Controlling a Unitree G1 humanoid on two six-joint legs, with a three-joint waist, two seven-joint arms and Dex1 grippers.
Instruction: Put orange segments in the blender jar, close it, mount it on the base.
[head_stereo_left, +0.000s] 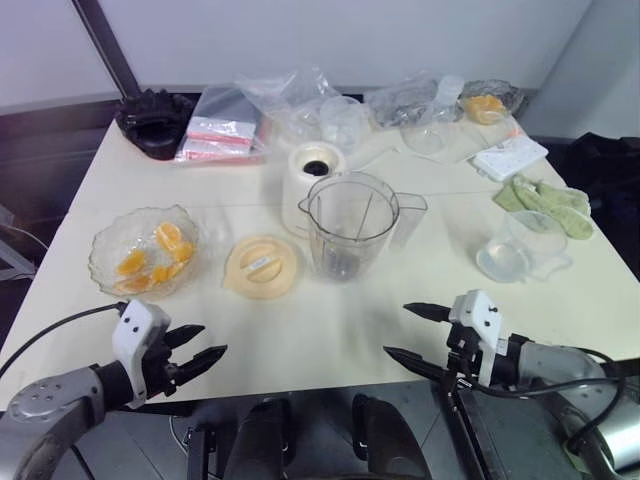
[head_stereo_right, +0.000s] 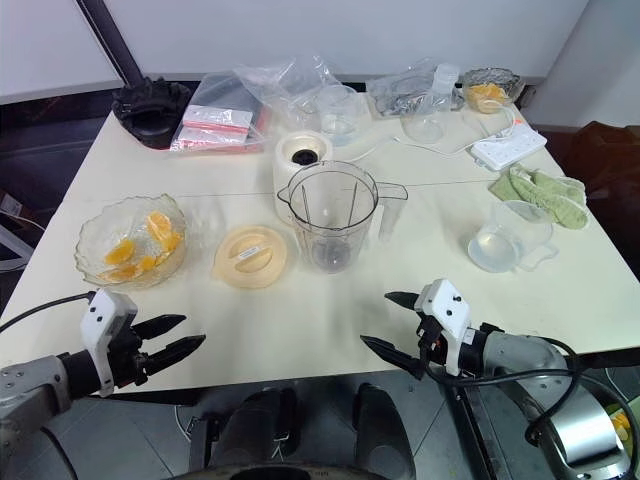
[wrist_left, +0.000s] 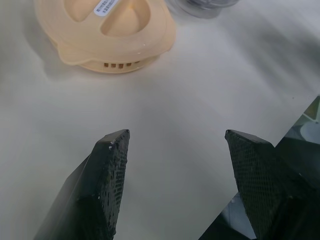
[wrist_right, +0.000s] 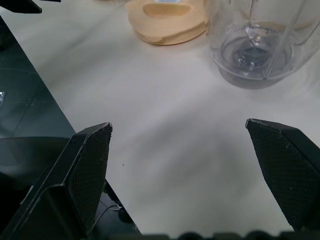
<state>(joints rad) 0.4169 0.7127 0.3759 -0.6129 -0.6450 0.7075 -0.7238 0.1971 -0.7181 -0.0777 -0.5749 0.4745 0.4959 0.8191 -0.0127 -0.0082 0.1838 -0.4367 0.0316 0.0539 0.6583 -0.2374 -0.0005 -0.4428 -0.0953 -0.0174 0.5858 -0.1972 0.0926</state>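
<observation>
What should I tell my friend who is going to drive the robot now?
Left gripper: open, holding nothing, over the table's near edge by the bowl.
Right gripper: open wide, holding nothing, near the table's front edge, in front of the jar.
Orange segments: in the glass bowl on the left and the glass dish at the back right.
Jar: upright mid-table, no segments in it, no lid on.
Lid: flat on the table between bowl and jar.
Base: just behind the jar.
Done: nothing yet.
Left: move segments into the jar, fit the lid, set the jar on the base.
</observation>
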